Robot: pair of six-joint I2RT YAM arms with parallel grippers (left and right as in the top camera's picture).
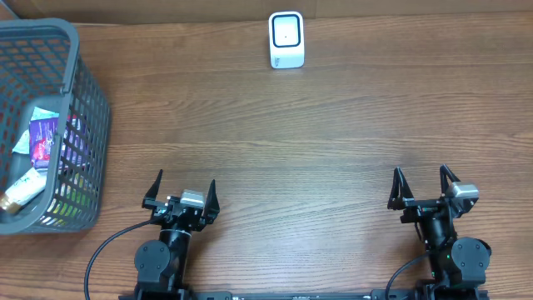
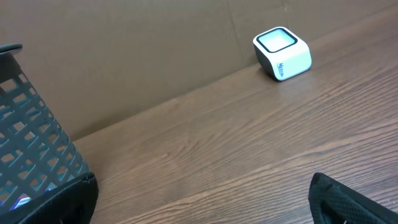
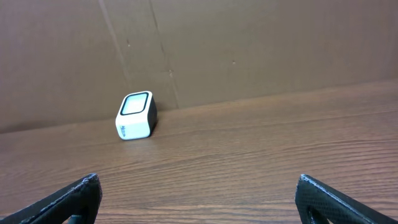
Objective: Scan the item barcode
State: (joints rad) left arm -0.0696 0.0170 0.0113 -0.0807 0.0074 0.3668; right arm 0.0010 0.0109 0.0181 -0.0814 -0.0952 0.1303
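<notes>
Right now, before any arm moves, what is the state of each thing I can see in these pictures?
left gripper, open, empty, at the near side.
right gripper, open, empty, at the near side.
scanner, upright at the far side, nothing in front of it.
basket, upright at the left, holding packaged items.
purple packet, lying inside the basket, not gripped.

Your table [image 1: 333, 125] is smooth wood-grain; on it, a glossy white plastic scanner [image 1: 286, 39] and a matt grey plastic basket [image 1: 87, 125].
</notes>
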